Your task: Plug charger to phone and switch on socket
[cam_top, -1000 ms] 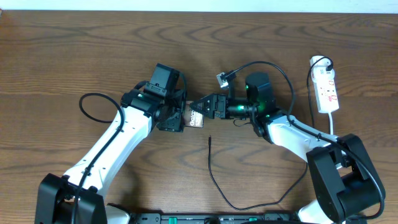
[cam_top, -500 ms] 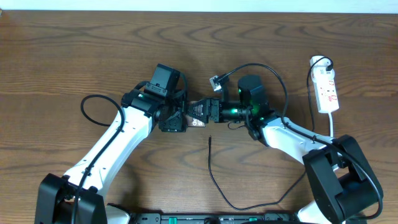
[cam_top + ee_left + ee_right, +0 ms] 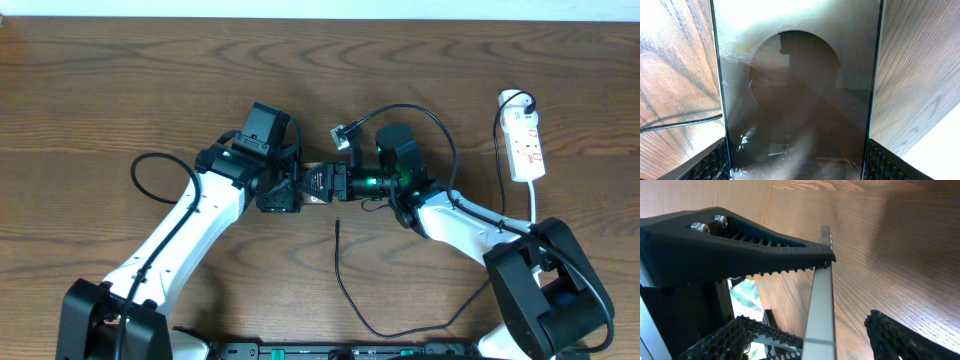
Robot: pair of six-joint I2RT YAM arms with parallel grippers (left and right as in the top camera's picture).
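The phone [image 3: 795, 90] fills the left wrist view, dark and glossy, with my left gripper [image 3: 795, 167] shut on its two long edges. From overhead the left gripper [image 3: 288, 190] holds it above the table at the centre, and only a sliver of the phone [image 3: 314, 198] shows. My right gripper [image 3: 322, 183] has come in from the right over the phone's free end. In the right wrist view the phone's thin grey edge [image 3: 822, 295] stands between the open right gripper [image 3: 810, 332] jaws, with a gap to the right finger. The charger [image 3: 340, 262] lies loose below. The socket [image 3: 525, 145] is far right.
The charger's tip [image 3: 337, 223] points up at the grippers, and its cable loops toward the front edge and back up to the right arm. The socket's white cord [image 3: 535, 200] runs down the right side. A black arm cable [image 3: 150, 165] loops at the left.
My right gripper has moved left until its jaws straddle the phone's end, and they have narrowed. The left gripper and the phone have stayed put.
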